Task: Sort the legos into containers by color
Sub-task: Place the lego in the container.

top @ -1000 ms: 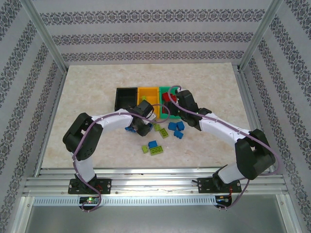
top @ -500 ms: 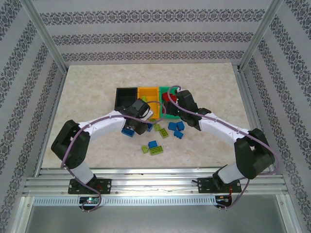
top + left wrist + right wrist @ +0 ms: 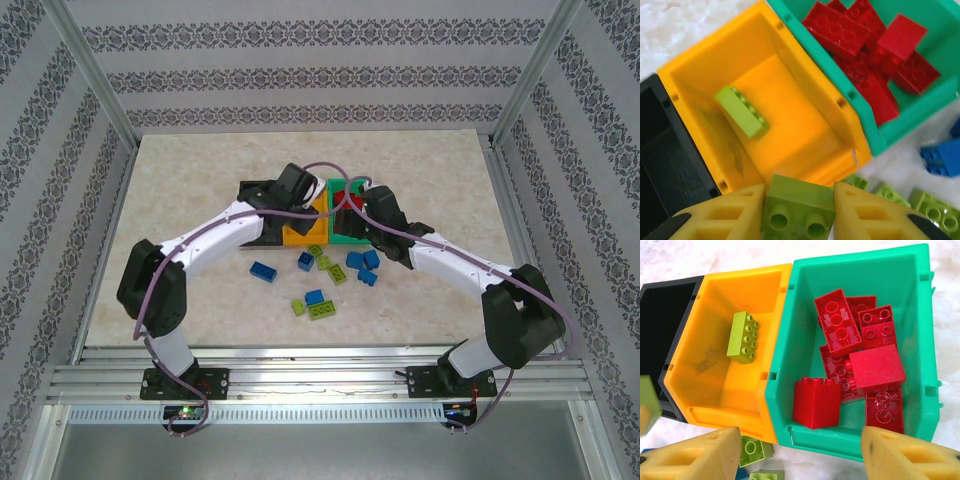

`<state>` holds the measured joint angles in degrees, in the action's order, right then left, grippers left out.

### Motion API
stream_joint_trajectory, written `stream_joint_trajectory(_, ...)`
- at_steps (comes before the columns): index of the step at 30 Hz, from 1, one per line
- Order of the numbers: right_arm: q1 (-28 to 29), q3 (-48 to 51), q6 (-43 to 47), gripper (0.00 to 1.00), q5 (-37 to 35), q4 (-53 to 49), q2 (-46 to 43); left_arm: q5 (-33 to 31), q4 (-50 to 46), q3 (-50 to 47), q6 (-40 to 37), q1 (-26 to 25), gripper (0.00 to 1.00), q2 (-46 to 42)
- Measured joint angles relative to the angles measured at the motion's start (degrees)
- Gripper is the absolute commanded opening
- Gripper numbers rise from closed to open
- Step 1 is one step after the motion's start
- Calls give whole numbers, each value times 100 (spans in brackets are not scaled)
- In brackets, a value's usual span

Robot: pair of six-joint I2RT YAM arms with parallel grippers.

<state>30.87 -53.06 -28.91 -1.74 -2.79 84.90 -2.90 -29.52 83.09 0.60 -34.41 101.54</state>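
My left gripper point(image 3: 799, 212) is shut on a lime green lego point(image 3: 799, 202) and hangs over the near edge of the orange-yellow container point(image 3: 805, 120). One lime lego point(image 3: 741, 111) lies inside that container. The green container point(image 3: 782, 340) holds several red legos point(image 3: 837, 322). My right gripper point(image 3: 800, 457) stands open above the green container's near wall, with nothing between its fingers. The black container point(image 3: 665, 315) sits left of the orange one. From above, the left gripper point(image 3: 305, 200) and right gripper point(image 3: 350, 210) are close together over the containers.
Loose blue legos point(image 3: 264, 271) and lime legos point(image 3: 322, 312) lie scattered on the table just in front of the containers. Metal frame posts and patterned walls close in the table on three sides. The two arms nearly touch above the containers.
The left arm has swung from the loose pile up and back to the orange-yellow container, carrying the lime lego. The right arm has stayed put.
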Motion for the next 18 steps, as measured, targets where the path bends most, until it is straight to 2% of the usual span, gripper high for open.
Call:
stream_joint_trajectory(2, 4, 48, -48, 65, 46, 2, -26, -37, -9, 284, 35, 46, 56, 269)
stream_joint_trajectory(4, 24, 177, -96, 65, 79, 2, -87, -63, -11, 422, 107, 81, 63, 439)
stream_joint_trajectory(11, 369, 568, -136, 65, 232, -105, -166, -11, -4, 348, 284, 118, 63, 463)
stream_joint_trajectory(18, 844, 610, -55, 65, 479, -166, -120, 256, 293, -662, 597, 232, 63, -221)
